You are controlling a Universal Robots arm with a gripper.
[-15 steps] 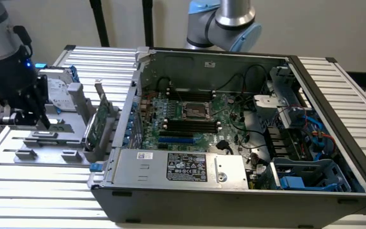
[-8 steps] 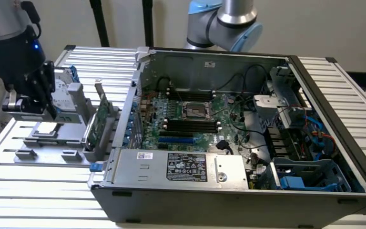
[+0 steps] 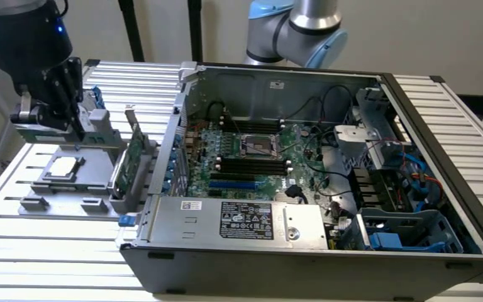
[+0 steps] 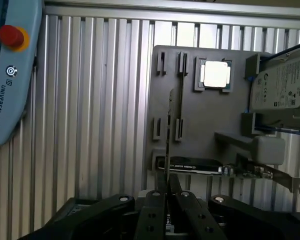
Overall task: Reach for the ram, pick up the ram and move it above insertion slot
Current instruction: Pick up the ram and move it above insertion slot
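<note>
My gripper (image 3: 50,124) hangs over the grey parts fixture (image 3: 99,182) at the exterior view's left, outside the open computer case (image 3: 309,264). Its fingers (image 4: 152,205) are shut on the ram (image 4: 168,135), which the wrist view shows edge-on as a thin dark strip reaching out over the fixture (image 4: 200,125). In the exterior view the ram (image 3: 47,134) is a greenish strip just under the gripper. The black memory slots (image 3: 250,165) lie on the motherboard, well toward the exterior view's right of the gripper.
On the fixture stand a green card with a metal bracket (image 3: 133,157), a processor (image 4: 215,74) and a silver hard drive (image 4: 282,85). A teach pendant (image 4: 10,65) lies on the slatted table. Cables and a drive cage (image 3: 409,229) crowd the case's right side.
</note>
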